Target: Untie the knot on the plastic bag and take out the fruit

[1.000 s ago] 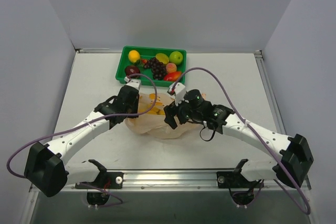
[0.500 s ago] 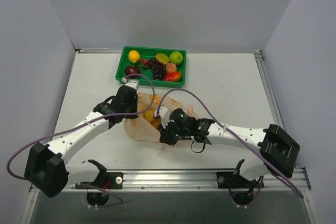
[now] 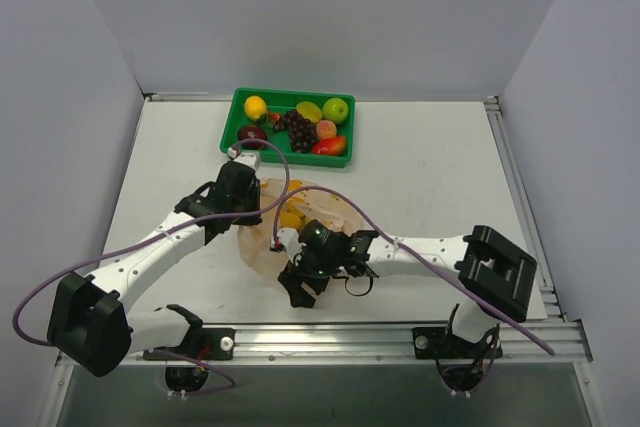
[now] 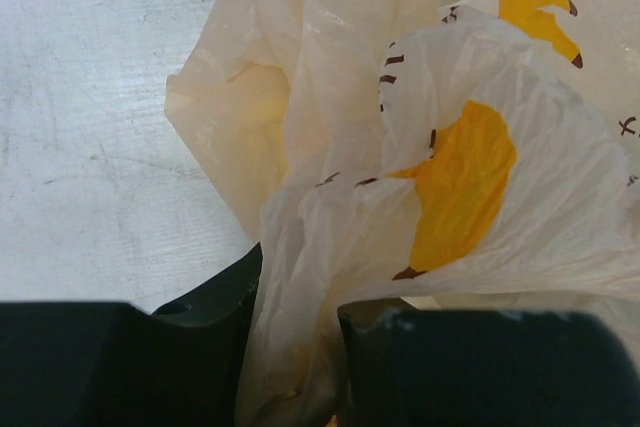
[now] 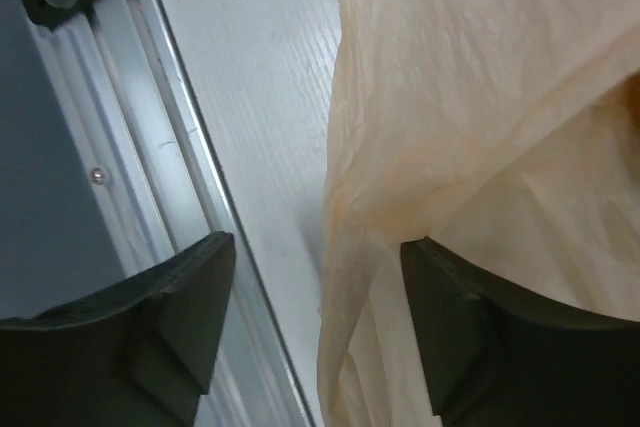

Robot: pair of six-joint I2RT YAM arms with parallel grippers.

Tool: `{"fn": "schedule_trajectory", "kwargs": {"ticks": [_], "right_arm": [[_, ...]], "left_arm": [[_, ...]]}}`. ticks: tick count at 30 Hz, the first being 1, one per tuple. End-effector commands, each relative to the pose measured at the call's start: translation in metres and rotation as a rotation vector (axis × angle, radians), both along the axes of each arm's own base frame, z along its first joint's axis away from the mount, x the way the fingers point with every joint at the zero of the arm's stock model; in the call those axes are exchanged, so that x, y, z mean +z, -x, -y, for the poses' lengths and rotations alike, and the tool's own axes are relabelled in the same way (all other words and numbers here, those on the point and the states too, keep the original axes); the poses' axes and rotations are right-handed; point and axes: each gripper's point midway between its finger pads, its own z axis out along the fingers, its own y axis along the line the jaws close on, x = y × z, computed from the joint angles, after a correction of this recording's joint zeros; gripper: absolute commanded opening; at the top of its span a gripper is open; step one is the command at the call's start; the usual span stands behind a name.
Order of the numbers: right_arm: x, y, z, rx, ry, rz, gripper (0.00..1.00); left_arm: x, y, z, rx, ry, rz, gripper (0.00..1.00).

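Note:
The plastic bag (image 3: 258,243) lies crumpled on the table between my two grippers, pale peach with yellow banana prints. Yellow fruit (image 3: 292,217) shows through its upper part. My left gripper (image 3: 248,215) is at the bag's far-left side. In the left wrist view it (image 4: 295,297) is shut on a fold of the bag (image 4: 450,177). My right gripper (image 3: 297,285) is at the bag's near edge, close to the front rail. In the right wrist view it (image 5: 318,257) is open, with bag film (image 5: 480,77) hanging in the gap and draped on the right finger. The knot is hidden.
A green tray (image 3: 290,94) stands at the far middle holding a grape bunch (image 3: 297,129), a dark red apple (image 3: 252,134) and other fruits. The metal rail (image 5: 90,147) along the table's near edge runs just beside my right gripper.
My right arm swung from the bag's right side to its near edge, dropping toward the front rail. The bag lies in about the same place and yellow fruit shows about as much as before. My left gripper barely moved.

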Motion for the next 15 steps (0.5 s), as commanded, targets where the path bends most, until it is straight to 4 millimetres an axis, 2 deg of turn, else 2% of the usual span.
{"fn": "schedule_trajectory", "kwargs": {"ticks": [1, 3, 5, 7, 10, 15], "right_arm": [[0.066, -0.013, -0.006, -0.005, -0.092, 0.110, 0.70], [0.084, -0.023, 0.000, -0.036, -0.092, 0.162, 0.75], [0.104, -0.038, 0.007, -0.093, -0.109, 0.218, 0.75], [0.113, -0.062, 0.020, -0.184, -0.091, 0.266, 0.75], [0.106, -0.094, 0.040, -0.322, -0.057, 0.258, 0.74], [0.075, -0.117, 0.066, -0.441, 0.026, 0.226, 0.72]], "left_arm": [[0.013, -0.010, 0.007, -0.007, 0.048, 0.052, 0.29], [0.012, -0.010, 0.007, -0.017, 0.046, 0.046, 0.29], [0.011, -0.008, 0.007, -0.026, 0.039, 0.037, 0.29], [0.012, -0.008, 0.008, -0.035, 0.036, 0.034, 0.29], [0.012, -0.007, 0.010, -0.051, 0.039, 0.030, 0.29], [0.011, -0.003, 0.012, -0.076, 0.044, 0.017, 0.29]]}}
